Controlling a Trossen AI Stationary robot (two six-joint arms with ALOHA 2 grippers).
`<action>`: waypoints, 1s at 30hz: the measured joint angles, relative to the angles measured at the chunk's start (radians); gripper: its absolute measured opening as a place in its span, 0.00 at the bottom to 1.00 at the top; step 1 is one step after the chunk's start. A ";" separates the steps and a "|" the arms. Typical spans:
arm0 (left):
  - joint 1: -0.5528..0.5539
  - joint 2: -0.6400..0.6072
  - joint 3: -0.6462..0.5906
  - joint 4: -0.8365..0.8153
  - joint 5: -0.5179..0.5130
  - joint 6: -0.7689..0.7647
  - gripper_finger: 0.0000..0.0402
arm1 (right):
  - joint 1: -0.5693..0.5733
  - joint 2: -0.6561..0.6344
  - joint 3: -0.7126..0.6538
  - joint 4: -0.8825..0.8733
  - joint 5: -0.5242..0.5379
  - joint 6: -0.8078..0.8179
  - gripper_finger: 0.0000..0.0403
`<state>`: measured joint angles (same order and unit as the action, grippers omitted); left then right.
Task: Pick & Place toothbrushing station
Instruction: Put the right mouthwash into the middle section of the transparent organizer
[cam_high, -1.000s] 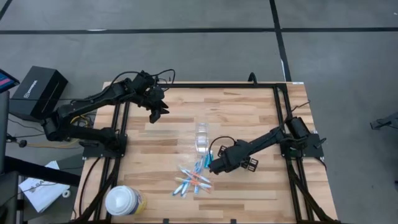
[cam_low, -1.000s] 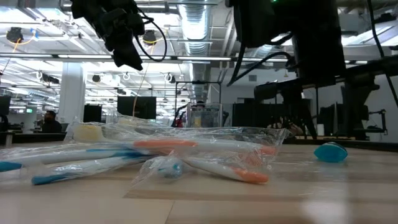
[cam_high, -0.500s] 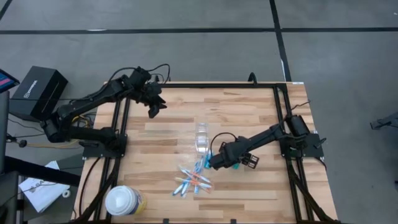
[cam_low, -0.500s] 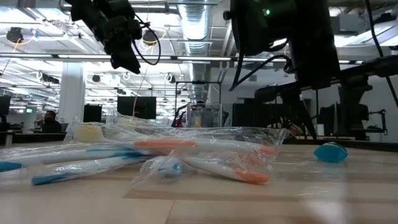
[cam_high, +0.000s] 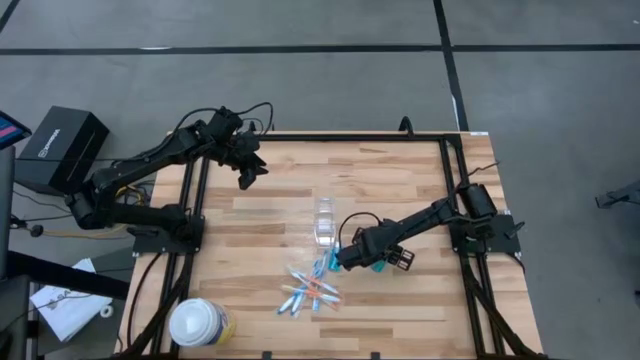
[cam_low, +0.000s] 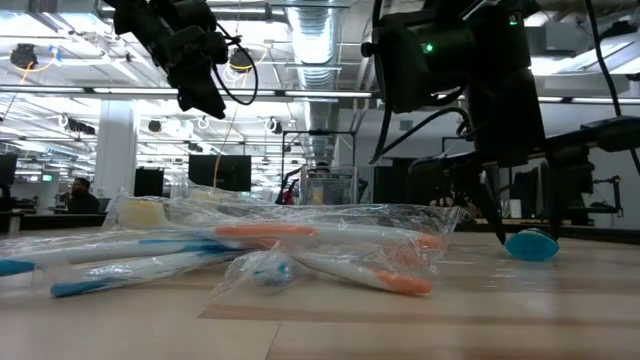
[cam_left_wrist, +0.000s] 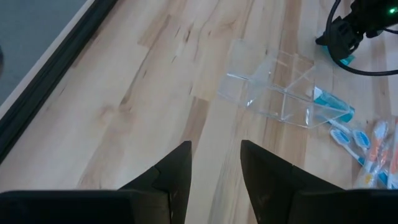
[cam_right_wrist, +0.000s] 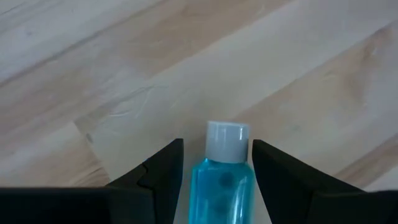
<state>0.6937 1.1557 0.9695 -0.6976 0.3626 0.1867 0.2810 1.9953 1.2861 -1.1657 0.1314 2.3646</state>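
- Left gripper (cam_high: 250, 176) hangs over the far left of the surface (cam_high: 400, 180), fingers parted with nothing between them, well apart from the work
- Clear divided holder sits mid-surface; the left wrist view shows one blue tube (cam_left_wrist: 333, 106) at one end, whether inside I cannot tell
- Toothbrushes (cam_high: 310, 290) lie heaped just in front of the holder, still in wrappers
- Right gripper (cam_right_wrist: 214, 163) is low beside the holder, jaws open astride a second blue tube (cam_right_wrist: 221, 174), neither finger pressing yet
- To grip well: I judge it should close squarely on the body below the white cap, then lift straight up
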 joint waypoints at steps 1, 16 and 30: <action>0.000 0.000 0.000 -0.001 0.000 0.000 0.33 | 0.000 0.000 0.000 -0.001 0.000 0.000 0.45; 0.000 0.000 0.000 -0.008 -0.004 0.000 0.33 | -0.006 0.007 0.000 -0.041 0.000 0.000 0.40; 0.036 -0.001 0.000 -0.030 -0.003 0.011 0.33 | -0.017 0.007 0.000 -0.018 0.001 0.000 0.40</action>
<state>0.7299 1.1549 0.9691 -0.7276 0.3594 0.1978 0.2644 2.0021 1.2865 -1.1839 0.1322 2.3650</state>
